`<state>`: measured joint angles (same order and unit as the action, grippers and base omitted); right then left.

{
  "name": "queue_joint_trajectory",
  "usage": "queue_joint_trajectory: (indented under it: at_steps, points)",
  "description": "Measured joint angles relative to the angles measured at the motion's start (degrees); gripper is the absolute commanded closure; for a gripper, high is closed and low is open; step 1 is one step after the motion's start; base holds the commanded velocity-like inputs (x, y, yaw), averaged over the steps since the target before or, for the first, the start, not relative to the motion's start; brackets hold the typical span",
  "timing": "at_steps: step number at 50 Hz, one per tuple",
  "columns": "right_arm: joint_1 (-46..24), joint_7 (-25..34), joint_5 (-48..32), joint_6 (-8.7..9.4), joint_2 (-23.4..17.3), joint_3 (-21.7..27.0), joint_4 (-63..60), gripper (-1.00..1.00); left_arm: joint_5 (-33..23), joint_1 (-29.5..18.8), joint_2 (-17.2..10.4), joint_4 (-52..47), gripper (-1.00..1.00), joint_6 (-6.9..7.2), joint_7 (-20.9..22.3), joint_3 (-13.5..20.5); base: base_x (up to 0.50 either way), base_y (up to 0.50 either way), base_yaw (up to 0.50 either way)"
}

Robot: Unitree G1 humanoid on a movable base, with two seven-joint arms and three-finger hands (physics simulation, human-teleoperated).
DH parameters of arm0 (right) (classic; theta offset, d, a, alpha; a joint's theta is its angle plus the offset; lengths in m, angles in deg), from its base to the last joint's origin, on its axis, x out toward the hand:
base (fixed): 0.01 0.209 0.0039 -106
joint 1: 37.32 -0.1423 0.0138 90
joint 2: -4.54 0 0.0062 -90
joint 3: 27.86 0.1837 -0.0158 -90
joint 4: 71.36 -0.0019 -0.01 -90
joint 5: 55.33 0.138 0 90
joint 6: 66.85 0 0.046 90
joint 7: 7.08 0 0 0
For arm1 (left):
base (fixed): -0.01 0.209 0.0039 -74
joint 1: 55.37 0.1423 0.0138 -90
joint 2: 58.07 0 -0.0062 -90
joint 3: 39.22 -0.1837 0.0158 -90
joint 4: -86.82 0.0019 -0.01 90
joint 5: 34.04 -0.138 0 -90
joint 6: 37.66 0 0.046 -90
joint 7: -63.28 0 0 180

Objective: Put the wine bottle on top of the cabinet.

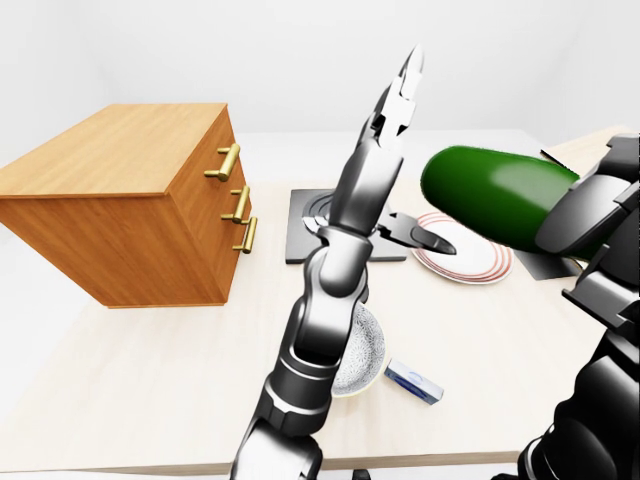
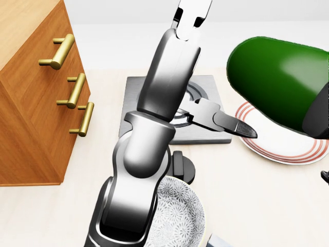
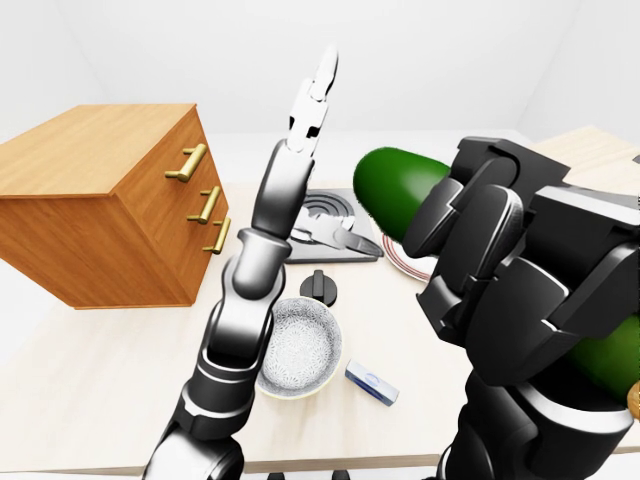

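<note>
**Right-eye view: bottle in hand, cabinet to reach**

The right hand (image 3: 500, 270) has its fingers wrapped round the green wine bottle (image 3: 395, 190), mid-right, above the table (image 3: 90, 390). Left hand (image 3: 312, 100) raised, fingers apart. Next: carry it leftward onto the wooden cabinet (image 3: 90, 140) top.

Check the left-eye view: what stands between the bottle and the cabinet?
The raised left arm crosses that gap; behind it lies the grey burner plate. The bottle is gripped in the right hand; the cabinet stands left.
</note>
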<state>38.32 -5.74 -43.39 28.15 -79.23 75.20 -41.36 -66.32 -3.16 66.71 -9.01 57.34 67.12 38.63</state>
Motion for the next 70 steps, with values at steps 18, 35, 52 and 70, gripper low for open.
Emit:
queue_joint_trajectory:
  at_steps: [18, 35, 52, 70]
  points:
    - [2.88, 0.64, -0.39, 0.00, 1.42, -0.46, 0.00, 1.00, -1.82, -3.37, 1.22, 2.09, -1.00, 0.00, 0.37, 0.04, 0.00, 0.00, 0.00]
    - [4.67, 0.83, -1.74, 0.00, 2.66, -0.19, -0.01, 1.00, -4.49, -0.94, 1.21, 1.48, 0.95, 0.00, 2.83, -2.36, 0.00, 0.00, 0.00]
    - [5.48, 1.75, -0.45, 0.00, 2.94, -2.26, 0.00, 1.00, -8.42, 2.01, 1.22, 0.72, 0.93, -1.31, 3.08, -3.82, 0.00, 0.00, 0.00]
    - [7.07, 2.27, -2.31, 0.00, 3.65, -3.14, 0.20, -1.00, -7.97, 2.38, 1.22, 2.63, 0.96, -2.63, 2.12, -3.04, 0.00, 0.00, 0.00]
